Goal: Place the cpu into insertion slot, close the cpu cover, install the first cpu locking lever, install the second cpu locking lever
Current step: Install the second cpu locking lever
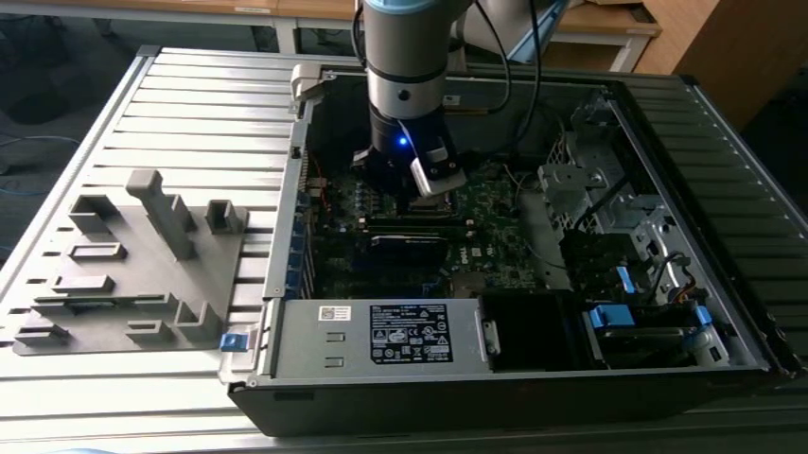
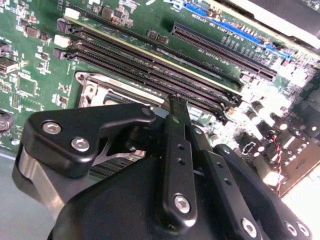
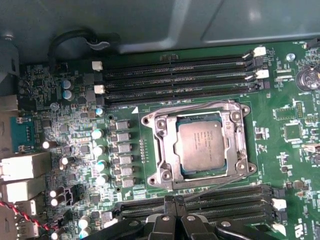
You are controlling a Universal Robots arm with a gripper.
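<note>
cpu: the cpu (image 3: 201,145) lies flat in the insertion slot (image 3: 165,177), its dull silver top showing through the window of the frame.
cpu cover: the cpu cover (image 3: 231,142) looks folded down over the chip's edges; I cannot tell whether it sits fully flush.
locking levers: thin wire levers (image 3: 200,188) run along the socket's sides; whether either is hooked under its catch cannot be told.
pincer: in the first wrist view the pincer (image 3: 171,204) has its tips drawn together on nothing, hovering over the memory slots (image 3: 200,202) just beside the socket.
arm: in the exterior view the arm (image 1: 404,66) reaches straight down into the open computer case (image 1: 505,378) on the desk (image 1: 189,104).
risk: a tip pressing off the lever could slip onto the memory slots or nearby capacitors (image 3: 98,134).
risk: pressing a lever over an unseated cover could jam it or load the chip unevenly.
</note>
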